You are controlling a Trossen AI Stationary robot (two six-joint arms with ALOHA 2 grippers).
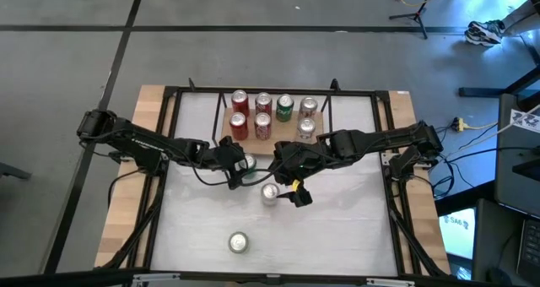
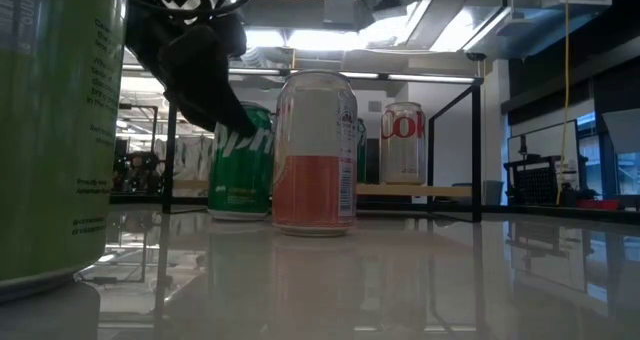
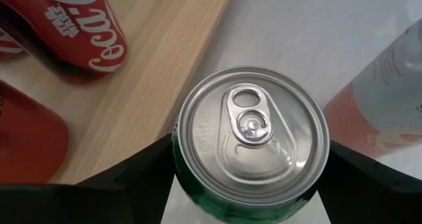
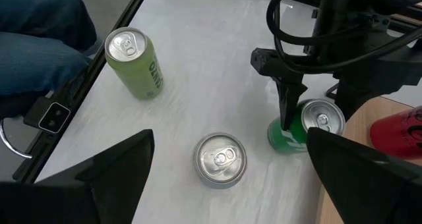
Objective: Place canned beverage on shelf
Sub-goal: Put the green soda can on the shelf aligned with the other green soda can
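A green can [image 3: 254,135] stands upright on the white table, just in front of the shelf [image 1: 283,145], a light-wood board in a black wire frame that carries several cans. My left gripper [image 1: 240,165] slants down over the can with one finger on either side of its body [image 4: 287,135], below the rim. My right gripper [image 1: 294,188] hangs open above the table's middle, over an orange-and-white can [image 1: 270,193] that stands on its base. My left gripper has its two fingers [image 3: 135,178] on either side of the green can's upper body. It comes in slanting down from the table's left. The can's own top hides the fingertips, so I cannot tell whether they touch it. The can stands upright on the table.
A light-green can [image 1: 239,242] stands near the table's front edge. Red cans [image 3: 72,20] fill the shelf's left part, close beside the green can. A person's leg in jeans [image 4: 39,33] shows beyond the table's edge.
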